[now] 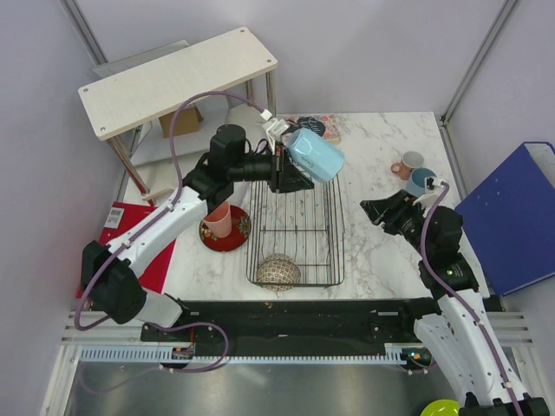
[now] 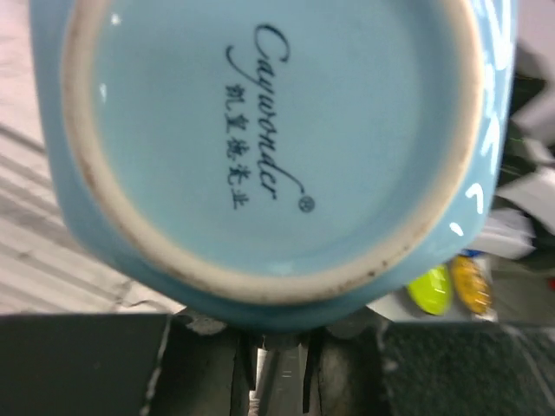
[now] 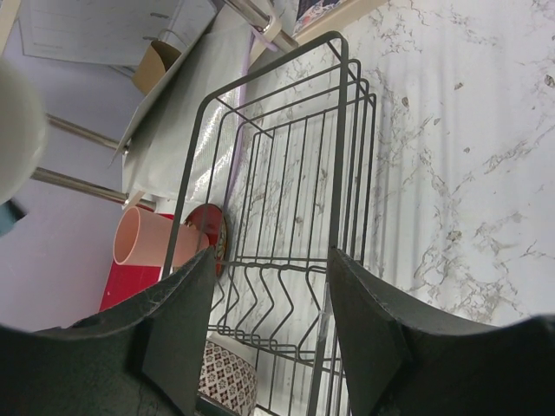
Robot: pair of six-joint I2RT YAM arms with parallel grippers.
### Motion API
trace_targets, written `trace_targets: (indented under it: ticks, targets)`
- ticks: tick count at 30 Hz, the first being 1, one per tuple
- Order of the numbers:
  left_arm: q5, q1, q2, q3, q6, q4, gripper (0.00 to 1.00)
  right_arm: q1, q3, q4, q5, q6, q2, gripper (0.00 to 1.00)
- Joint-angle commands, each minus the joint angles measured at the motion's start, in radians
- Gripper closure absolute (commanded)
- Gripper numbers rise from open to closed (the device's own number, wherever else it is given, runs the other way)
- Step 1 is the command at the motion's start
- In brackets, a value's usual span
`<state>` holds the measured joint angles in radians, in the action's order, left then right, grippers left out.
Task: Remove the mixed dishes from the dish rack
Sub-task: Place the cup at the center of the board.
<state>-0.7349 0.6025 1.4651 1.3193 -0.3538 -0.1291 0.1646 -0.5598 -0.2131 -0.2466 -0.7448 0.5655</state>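
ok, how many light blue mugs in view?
2. One light blue mug held in the left tool over the dish rack; second light blue mug on the table right of it, beside the pink mug. No others visible.

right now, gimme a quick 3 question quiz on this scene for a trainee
1. True or false: the speckled bowl sits inside the dish rack.
2. What do the left jaws hold? A: the speckled bowl. B: a light blue mug. C: a fork.
3. In a few words: what does the pink tumbler stand on?

Key: 1 true. 2 B, the mug is gripped above the rack's far end. 3 the dark red plate, on the table left of the rack.
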Motion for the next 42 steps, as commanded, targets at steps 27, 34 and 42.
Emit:
trace_targets:
  ticks: [27,34,42]
  targets:
    - [-0.268,0.034,0.112,-0.278,-1.292,1.7,0.98,0.012,0.026,0.667,-0.283,-0.248,-0.058,0.41]
    - [-0.258,0.082,0.132,-0.281,-1.265,1.682,0.98,0.013,0.02,0.755,-0.281,-0.263,0.02,0.41]
    - [-0.256,0.172,0.169,-0.264,-1.211,1.626,0.98,0.019,-0.024,0.828,-0.304,-0.262,0.157,0.41]
